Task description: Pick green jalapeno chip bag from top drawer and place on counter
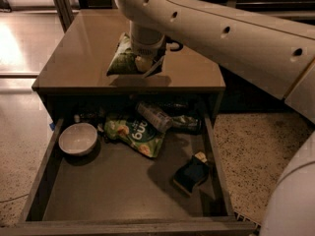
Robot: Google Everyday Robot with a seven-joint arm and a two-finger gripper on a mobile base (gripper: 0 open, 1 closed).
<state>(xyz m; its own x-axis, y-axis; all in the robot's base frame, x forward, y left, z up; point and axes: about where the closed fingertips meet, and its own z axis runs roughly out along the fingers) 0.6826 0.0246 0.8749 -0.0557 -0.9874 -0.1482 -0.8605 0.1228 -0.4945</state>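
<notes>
Your gripper [146, 63] is in the upper middle of the frame, low over the counter [78, 58], pressed against the right side of the green jalapeno chip bag [122, 60]. The bag hangs just above the countertop near its front edge, held up rather than lying flat. That reads to me like the gripper is holding it up. The jaws are still clamped on it and have not let go.

The arm [221, 33] sweeps in from the right of the frame, so its reach crosses above the cabinet and not through the drawer.

Below, the top drawer [123, 191] is pulled wide open, which is why you see the leftovers: a white bowl [78, 138] at the left, a brighter green bag [135, 132] in the middle and a dark packet [192, 173] towards the lower right.

My call is that the bag is just above its target, and only the lowering, release and lift-away remain.
</notes>
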